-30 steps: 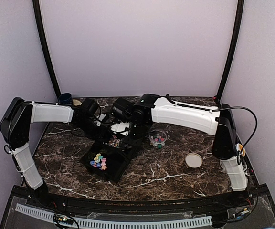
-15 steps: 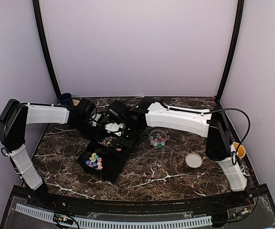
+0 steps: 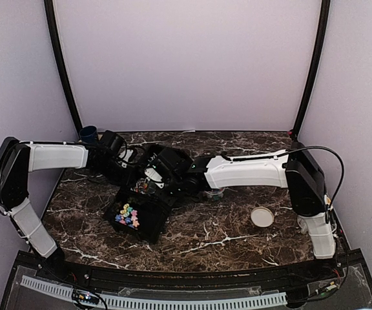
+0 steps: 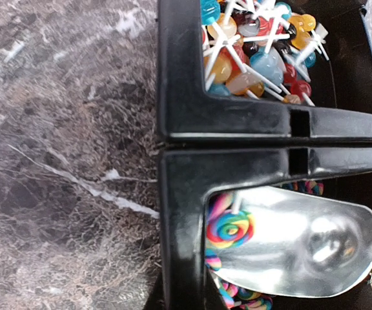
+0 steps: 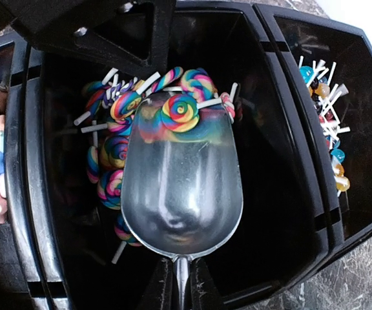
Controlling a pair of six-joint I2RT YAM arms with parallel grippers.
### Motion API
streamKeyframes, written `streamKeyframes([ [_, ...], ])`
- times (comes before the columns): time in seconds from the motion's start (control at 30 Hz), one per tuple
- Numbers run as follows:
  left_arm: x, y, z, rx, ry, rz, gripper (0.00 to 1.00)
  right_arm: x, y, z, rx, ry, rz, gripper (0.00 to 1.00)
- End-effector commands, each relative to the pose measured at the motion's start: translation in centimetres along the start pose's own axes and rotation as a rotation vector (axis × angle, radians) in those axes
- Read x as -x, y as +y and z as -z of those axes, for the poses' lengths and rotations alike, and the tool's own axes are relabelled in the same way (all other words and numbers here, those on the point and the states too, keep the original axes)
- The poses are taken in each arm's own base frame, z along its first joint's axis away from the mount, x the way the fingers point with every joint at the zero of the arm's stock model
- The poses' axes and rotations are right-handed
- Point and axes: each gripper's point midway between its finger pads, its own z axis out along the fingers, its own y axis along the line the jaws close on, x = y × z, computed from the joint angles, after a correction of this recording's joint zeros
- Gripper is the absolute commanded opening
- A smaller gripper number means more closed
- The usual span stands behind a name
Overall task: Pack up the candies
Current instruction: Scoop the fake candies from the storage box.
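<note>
Here, the black tray [image 3: 152,227] sits left of centre on the marble table [image 3: 225,240], and the right wrist view shows 3 of its compartments side by side. The candies [image 5: 118,152] fill them: pastel star-like sweets in the left compartment, rainbow swirl lollipops in the middle, round lollipops on white sticks in the right.

A metal scoop [image 5: 183,194] lies in the middle compartment with 1 swirl lollipop at its tip. The right gripper [image 5: 183,294] is clenched on its handle. The left gripper [image 3: 132,173] is closed at the tray's left side; whether it pinches the rim I cannot tell.

A clear cup [image 3: 216,192] is half hidden under the right arm. A tan lid [image 3: 261,217] lies well apart to the right, and a blue cup [image 3: 88,134] stands in the back left corner.

Both arms crowd the tray. Marble shows along its near edge.
</note>
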Motion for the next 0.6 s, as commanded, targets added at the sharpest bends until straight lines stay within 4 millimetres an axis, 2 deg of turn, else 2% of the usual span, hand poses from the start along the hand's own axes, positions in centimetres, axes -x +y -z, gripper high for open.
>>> streamKeyframes([
  [0.0, 6.7, -8.8, 8.0, -0.342, -0.304, -0.151, 0.00, 0.0, 0.5, -2.0, 0.022, -0.069, -0.042, 0.00],
  [0.17, 6.7, -8.3, 8.0, -0.313, -0.305, -0.150, 0.00, -0.1, -0.3, -2.0, -0.028, -0.104, -0.068, 0.00],
  [0.33, 6.6, -6.7, 7.3, -0.227, -0.284, -0.113, 0.00, 0.1, -1.6, -0.8, -0.088, -0.189, -0.105, 0.00],
  [0.43, 6.6, -6.3, 7.2, -0.217, -0.281, -0.102, 0.00, 0.1, -2.5, 0.0, -0.138, -0.232, -0.126, 0.00],
  [0.57, 6.6, -5.7, 7.0, -0.203, -0.276, -0.079, 0.00, 0.3, -2.3, 0.8, -0.115, -0.297, -0.140, 0.00],
])
